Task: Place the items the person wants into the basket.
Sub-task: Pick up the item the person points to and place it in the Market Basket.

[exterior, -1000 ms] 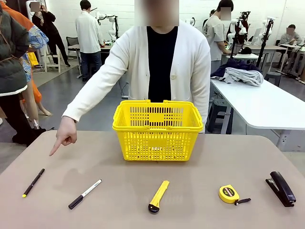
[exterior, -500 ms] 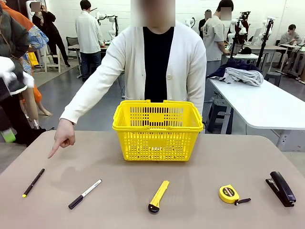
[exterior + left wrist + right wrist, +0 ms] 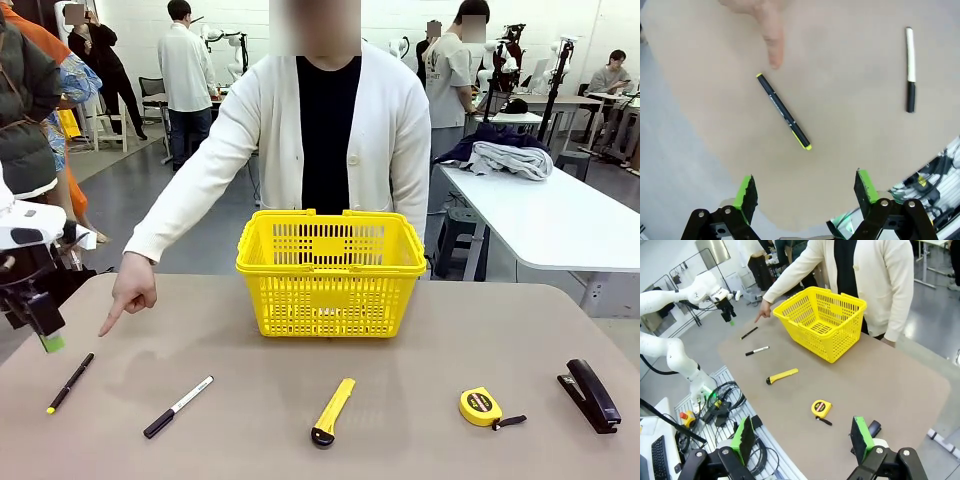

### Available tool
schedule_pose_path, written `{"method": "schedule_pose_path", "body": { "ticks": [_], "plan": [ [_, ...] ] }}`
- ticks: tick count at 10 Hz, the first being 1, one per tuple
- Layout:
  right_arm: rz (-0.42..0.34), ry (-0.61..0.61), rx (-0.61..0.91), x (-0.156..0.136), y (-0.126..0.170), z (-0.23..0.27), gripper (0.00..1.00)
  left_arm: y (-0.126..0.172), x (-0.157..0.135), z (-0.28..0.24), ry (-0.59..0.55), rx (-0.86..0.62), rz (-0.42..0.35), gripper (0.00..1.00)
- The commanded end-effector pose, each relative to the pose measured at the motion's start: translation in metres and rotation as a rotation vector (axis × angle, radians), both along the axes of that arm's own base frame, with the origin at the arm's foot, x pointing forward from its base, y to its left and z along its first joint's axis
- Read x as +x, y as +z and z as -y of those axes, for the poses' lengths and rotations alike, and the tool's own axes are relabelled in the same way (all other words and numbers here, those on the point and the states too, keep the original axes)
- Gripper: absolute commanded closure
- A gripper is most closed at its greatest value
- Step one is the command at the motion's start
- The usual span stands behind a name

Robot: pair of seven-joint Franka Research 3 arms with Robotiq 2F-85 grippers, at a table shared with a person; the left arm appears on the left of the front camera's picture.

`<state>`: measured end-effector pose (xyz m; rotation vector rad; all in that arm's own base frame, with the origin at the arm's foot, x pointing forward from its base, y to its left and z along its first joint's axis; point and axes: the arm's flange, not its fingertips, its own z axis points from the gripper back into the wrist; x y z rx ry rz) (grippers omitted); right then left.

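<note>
The person's hand (image 3: pixel 128 292) points a finger down at the thin black pen (image 3: pixel 70 382) at the table's left. My left gripper (image 3: pixel 45 330) hangs open above the table's left edge, just left of and above the pen; in the left wrist view the pen (image 3: pixel 784 112) lies ahead of the open gripper (image 3: pixel 806 190), with the person's fingertip (image 3: pixel 772 40) beyond it. The yellow utility knife (image 3: pixel 332 411) and the tape measure (image 3: pixel 482 406) lie along the front. The yellow basket (image 3: pixel 330 270) stands at the far middle. My right gripper (image 3: pixel 802 437) is open, high over the table's near right corner.
A black marker with a white barrel (image 3: pixel 178 407) lies between pen and knife. A black stapler (image 3: pixel 590 395) sits at the far right. The person stands right behind the basket. Bare tabletop lies between the basket and the row of tools.
My left arm has come into the front view from the left and dropped towards the pen. The person's pointing hand has shifted slightly left. The tools have not moved.
</note>
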<state>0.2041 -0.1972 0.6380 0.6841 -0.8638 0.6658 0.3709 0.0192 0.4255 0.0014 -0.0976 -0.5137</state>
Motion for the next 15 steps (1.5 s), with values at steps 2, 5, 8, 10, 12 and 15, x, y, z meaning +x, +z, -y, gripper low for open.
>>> {"method": "schedule_pose_path", "body": {
  "ticks": [2,5,8,10,12,15],
  "plan": [
    [0.019,0.017,0.012,0.001,0.001,-0.001,0.00,-0.034,0.016,-0.003,0.083,0.003,-0.012,0.00],
    [0.019,0.017,0.012,0.001,0.001,-0.001,0.00,-0.034,0.017,-0.005,0.064,-0.002,-0.015,0.00],
    [0.019,0.017,0.012,0.001,0.001,-0.001,0.00,-0.034,0.017,-0.005,0.064,-0.002,-0.015,0.00],
    [0.019,0.017,0.012,0.001,0.001,-0.001,0.00,-0.034,0.017,-0.005,0.064,-0.002,-0.015,0.00],
    [0.019,0.017,0.012,0.001,0.001,-0.001,0.00,-0.045,0.014,0.001,0.066,-0.002,0.019,0.00],
    [0.019,0.017,0.012,0.001,0.001,-0.001,0.00,-0.075,0.018,0.019,0.121,0.075,0.066,0.00]
  ]
}}
